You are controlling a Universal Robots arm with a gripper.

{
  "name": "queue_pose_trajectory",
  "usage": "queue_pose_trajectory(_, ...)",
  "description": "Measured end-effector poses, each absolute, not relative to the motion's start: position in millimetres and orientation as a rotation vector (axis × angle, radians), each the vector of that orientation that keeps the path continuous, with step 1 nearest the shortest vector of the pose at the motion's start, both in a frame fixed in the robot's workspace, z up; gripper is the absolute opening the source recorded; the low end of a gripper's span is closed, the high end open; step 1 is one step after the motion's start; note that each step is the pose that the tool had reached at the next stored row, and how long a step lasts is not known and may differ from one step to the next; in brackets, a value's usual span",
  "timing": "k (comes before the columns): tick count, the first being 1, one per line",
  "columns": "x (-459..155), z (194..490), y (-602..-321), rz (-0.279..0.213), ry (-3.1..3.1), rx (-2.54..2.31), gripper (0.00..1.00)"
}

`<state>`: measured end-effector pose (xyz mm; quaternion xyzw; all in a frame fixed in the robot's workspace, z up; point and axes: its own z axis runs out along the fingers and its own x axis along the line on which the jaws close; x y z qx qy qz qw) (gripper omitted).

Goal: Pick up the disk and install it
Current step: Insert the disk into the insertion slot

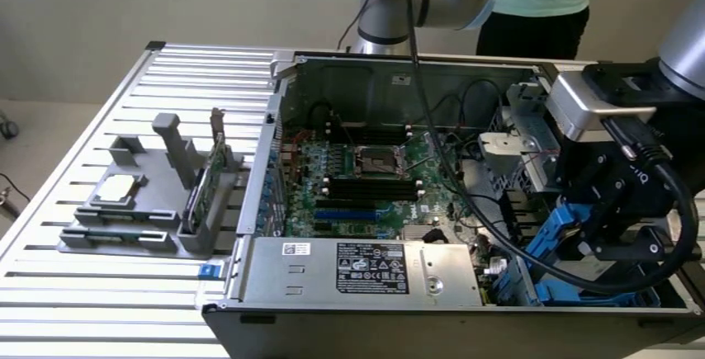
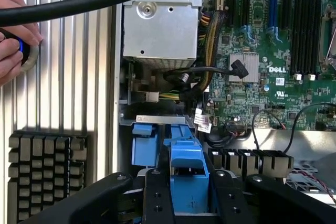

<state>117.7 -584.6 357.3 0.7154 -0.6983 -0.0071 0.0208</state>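
My gripper (image 1: 603, 239) hangs over the drive bay at the exterior view's right end of the open computer case (image 1: 276, 103). It is shut on the disk (image 2: 186, 174), which I see edge-on as a blue plastic rail between the black fingers (image 2: 156, 198). In the exterior view the disk's blue rail (image 1: 554, 239) slants down beside the gripper, just above the blue brackets of the bay (image 1: 600, 299). The disk's metal face and label are hidden.
A motherboard (image 1: 364, 169) and a silver power supply (image 1: 364, 268) fill the case. A grey fixture (image 1: 121, 227) on the slatted table holds a small chip (image 1: 119, 187) and a green card (image 1: 210, 181). A person's hand (image 2: 13, 35) rests by the case, near a black keyboard (image 2: 44, 174). A black cable (image 2: 94, 1) crosses above.
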Motion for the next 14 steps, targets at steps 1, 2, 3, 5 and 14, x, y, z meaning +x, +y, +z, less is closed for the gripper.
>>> queue_pose_trajectory(1,118,356,-585,-0.022,-2.165,2.219,0.33)
queue_pose_trajectory(2,118,354,-585,-0.022,-2.165,2.219,0.33)
queue_pose_trajectory(3,118,352,-585,-0.022,-2.164,2.219,0.33)
queue_pose_trajectory(5,118,349,-585,-0.023,-2.164,2.219,0.33)
queue_pose_trajectory(14,118,343,-585,-0.026,-2.162,2.218,0.4)
